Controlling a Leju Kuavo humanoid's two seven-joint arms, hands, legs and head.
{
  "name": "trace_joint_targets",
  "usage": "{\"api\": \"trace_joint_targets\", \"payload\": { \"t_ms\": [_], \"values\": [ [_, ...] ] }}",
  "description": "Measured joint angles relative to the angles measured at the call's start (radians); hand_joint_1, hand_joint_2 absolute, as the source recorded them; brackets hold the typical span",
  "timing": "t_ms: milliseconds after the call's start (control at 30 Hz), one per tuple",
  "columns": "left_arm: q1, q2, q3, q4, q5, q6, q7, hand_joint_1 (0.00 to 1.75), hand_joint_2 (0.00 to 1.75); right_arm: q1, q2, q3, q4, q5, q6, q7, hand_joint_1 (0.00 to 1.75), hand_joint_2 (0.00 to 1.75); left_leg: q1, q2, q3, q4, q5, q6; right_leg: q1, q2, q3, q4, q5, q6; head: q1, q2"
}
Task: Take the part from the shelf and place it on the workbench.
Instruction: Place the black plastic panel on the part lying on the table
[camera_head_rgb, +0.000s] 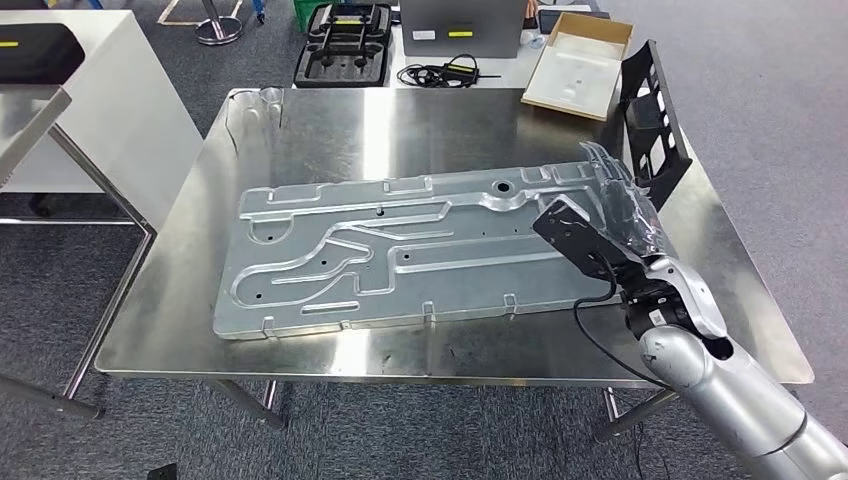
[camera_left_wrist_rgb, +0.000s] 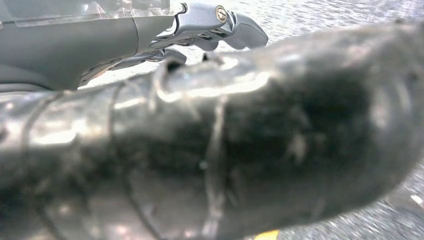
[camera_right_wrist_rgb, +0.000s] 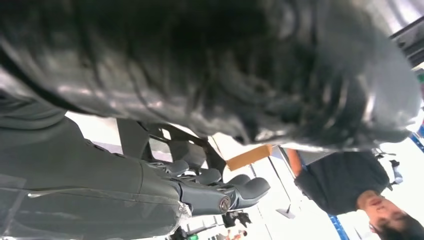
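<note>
Your part (camera_head_rgb: 400, 250), a big flat silver metal panel with raised channels, lies flat on the steel surface (camera_head_rgb: 300, 120), filling most of the middle and running left to right. Your right hand (camera_head_rgb: 625, 215) sits over the part's right end, wrapped in a dark glossy cover; you can't tell if the fingers grip the edge or just rest there. Your left hand (camera_left_wrist_rgb: 215, 30) is open, with a dark glossy shape filling much of its wrist view. A black perforated bracket (camera_head_rgb: 650, 120) stands upright at the surface's right rear edge. A person (camera_right_wrist_rgb: 360, 190) stands nearby in the right wrist view.
</note>
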Motion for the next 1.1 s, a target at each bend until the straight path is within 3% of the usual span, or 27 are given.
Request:
{"api": "trace_joint_targets", "payload": {
  "t_ms": [67, 100, 133, 167, 200, 267, 300, 333, 433, 467, 533, 600, 633, 700, 767, 833, 900, 967, 1000, 1033, 1100],
  "values": [
    [0.0, -0.002, 0.001, 0.0, -0.002, 0.0, 0.002, 0.0, 0.0, -0.014, 0.003, 0.011, 0.0, 0.0, 0.004, 0.002, 0.0, 0.0, 0.001, 0.002, -0.019, -0.004, 0.019, 0.006, -0.001, 0.001, -0.032, 0.11, -0.092, 0.005, 0.0, 0.0],
    [0.001, -0.003, 0.001, 0.0, -0.002, 0.0, 0.003, 0.0, 0.0, -0.017, 0.005, 0.016, 0.0, 0.0, 0.006, 0.002, 0.0, 0.0, 0.001, 0.002, -0.031, -0.002, 0.027, 0.006, -0.001, 0.001, -0.045, 0.169, -0.127, 0.008, 0.001, 0.0],
    [0.001, -0.004, 0.001, 0.0, -0.002, 0.0, 0.003, 0.0, 0.0, -0.018, 0.007, 0.02, 0.0, 0.0, 0.007, 0.003, 0.0, 0.0, 0.001, 0.002, -0.044, 0.002, 0.033, 0.005, -0.002, 0.001, -0.047, 0.206, -0.142, 0.011, 0.0, 0.0],
    [0.002, -0.005, 0.002, 0.0, -0.002, 0.0, 0.003, 0.0, 0.0, -0.019, 0.008, 0.026, 0.0, 0.0, 0.008, 0.004, 0.0, 0.0, 0.002, 0.002, -0.056, 0.007, 0.039, 0.003, -0.003, 0.001, -0.031, 0.208, -0.137, 0.014, 0.001, 0.0],
    [0.003, -0.006, 0.002, 0.0, -0.002, 0.0, 0.004, 0.0, 0.0, -0.022, 0.009, 0.03, 0.001, 0.0, 0.008, 0.005, 0.0, 0.0, 0.004, 0.002, -0.069, 0.015, 0.043, 0.0, -0.005, 0.0, 0.004, 0.171, -0.119, 0.016, 0.0, 0.0],
    [0.003, -0.007, 0.003, 0.0, -0.003, -0.001, 0.004, 0.0, 0.0, -0.028, 0.011, 0.038, 0.0, 0.0, 0.008, 0.005, 0.0, 0.0, 0.006, 0.001, -0.094, 0.036, 0.048, -0.008, -0.005, 0.001, 0.092, 0.048, -0.091, 0.018, 0.0, 0.0],
    [0.003, -0.007, 0.004, 0.0, -0.003, -0.001, 0.004, 0.0, 0.0, -0.031, 0.012, 0.041, 0.0, 0.0, 0.008, 0.005, 0.0, 0.0, 0.005, 0.001, -0.102, 0.045, 0.05, -0.013, -0.004, 0.003, 0.118, 0.008, -0.081, 0.014, 0.0, 0.0],
    [0.003, -0.007, 0.004, 0.0, -0.003, -0.001, 0.003, 0.0, 0.0, -0.033, 0.013, 0.043, 0.0, 0.0, 0.008, 0.005, 0.0, 0.0, 0.004, 0.0, -0.108, 0.053, 0.052, -0.018, -0.003, 0.005, 0.128, -0.015, -0.081, 0.009, 0.0, 0.0],
    [0.005, -0.006, 0.006, 0.0, -0.003, 0.0, 0.004, 0.0, 0.0, -0.036, 0.017, 0.052, -0.001, 0.0, 0.008, 0.005, 0.0, 0.0, 0.005, -0.005, -0.12, 0.062, 0.063, -0.034, -0.001, 0.006, 0.113, -0.017, -0.068, -0.013, 0.0, 0.0],
    [0.006, -0.006, 0.006, 0.0, -0.003, 0.0, 0.004, 0.0, 0.0, -0.038, 0.019, 0.055, -0.001, 0.0, 0.008, 0.005, 0.0, 0.0, 0.006, -0.006, -0.129, 0.073, 0.049, -0.04, -0.001, 0.004, 0.105, -0.016, -0.059, -0.021, 0.0, 0.0],
    [0.008, -0.007, 0.006, 0.0, -0.003, 0.0, 0.004, 0.0, 0.0, -0.041, 0.021, 0.059, -0.001, 0.0, 0.008, 0.005, 0.0, 0.0, 0.012, -0.006, -0.158, 0.147, -0.028, -0.052, -0.003, 0.002, 0.083, -0.02, -0.039, -0.035, -0.002, 0.0],
    [0.007, -0.008, 0.006, 0.0, -0.003, 0.0, 0.004, 0.0, 0.0, -0.042, 0.024, 0.065, -0.001, 0.0, 0.008, 0.005, 0.0, 0.0, 0.016, -0.006, -0.189, 0.266, -0.117, -0.06, -0.002, 0.002, 0.055, -0.019, -0.018, -0.039, -0.004, 0.0],
    [0.007, -0.008, 0.006, 0.0, -0.003, 0.0, 0.004, 0.0, 0.0, -0.042, 0.024, 0.068, 0.0, 0.0, 0.008, 0.005, 0.0, 0.0, 0.017, -0.006, -0.193, 0.309, -0.136, -0.06, -0.001, 0.002, 0.04, -0.019, -0.008, -0.039, -0.004, 0.0],
    [0.007, -0.008, 0.006, 0.0, -0.003, -0.001, 0.004, 0.0, 0.0, -0.042, 0.025, 0.074, 0.0, 0.0, 0.008, 0.005, 0.0, 0.0, 0.016, -0.006, -0.153, 0.304, -0.113, -0.057, 0.0, 0.002, 0.013, -0.018, 0.012, -0.036, -0.004, 0.0],
    [0.005, -0.007, 0.006, 0.0, -0.003, -0.001, 0.004, 0.0, 0.0, -0.043, 0.025, 0.077, -0.001, 0.0, 0.008, 0.005, 0.0, 0.0, 0.014, -0.007, -0.057, 0.189, -0.075, -0.049, 0.0, 0.002, -0.005, -0.018, 0.029, -0.031, -0.004, 0.0],
    [0.004, -0.006, 0.007, 0.0, -0.004, -0.001, 0.004, 0.0, 0.0, -0.045, 0.025, 0.079, -0.001, 0.0, 0.009, 0.005, 0.0, 0.0, 0.008, -0.008, 0.021, 0.073, -0.076, -0.039, -0.002, 0.002, -0.013, -0.021, 0.046, -0.021, -0.003, 0.0],
    [0.003, -0.005, 0.007, 0.0, -0.007, 0.0, 0.009, 0.0, 0.0, -0.051, 0.025, 0.084, -0.001, 0.0, 0.011, 0.006, 0.0, 0.0, 0.0, -0.009, 0.037, 0.033, -0.077, -0.028, -0.005, 0.001, -0.012, -0.031, 0.065, -0.007, -0.005, 0.0],
    [0.003, -0.005, 0.007, 0.0, -0.012, 0.001, 0.017, 0.0, 0.0, -0.06, 0.026, 0.09, -0.001, 0.002, 0.014, 0.009, 0.0, 0.0, 0.002, -0.005, 0.031, 0.019, -0.054, -0.015, -0.005, 0.0, -0.014, -0.033, 0.064, 0.004, -0.007, 0.0],
    [0.002, -0.005, 0.007, 0.0, -0.015, 0.001, 0.021, 0.0, 0.0, -0.065, 0.026, 0.092, -0.001, 0.003, 0.016, 0.013, 0.0, 0.0, 0.004, -0.002, 0.027, 0.012, -0.04, -0.007, -0.004, 0.0, -0.02, -0.016, 0.039, 0.007, -0.006, 0.0],
    [0.002, -0.005, 0.007, 0.0, -0.019, 0.002, 0.023, 0.0, 0.0, -0.072, 0.026, 0.094, -0.001, 0.004, 0.018, 0.016, 0.0, 0.0, 0.006, 0.001, 0.02, 0.007, -0.026, -0.001, -0.003, 0.001, -0.032, 0.022, -0.003, 0.008, -0.005, 0.0],
    [0.002, -0.005, 0.007, 0.0, -0.023, 0.002, 0.025, 0.0, 0.0, -0.081, 0.026, 0.098, -0.001, 0.004, 0.022, 0.023, 0.0, 0.0, 0.004, 0.005, -0.005, 0.008, -0.004, 0.007, -0.002, 0.001, -0.061, 0.141, -0.099, 0.01, -0.003, 0.0]
  ]
}}
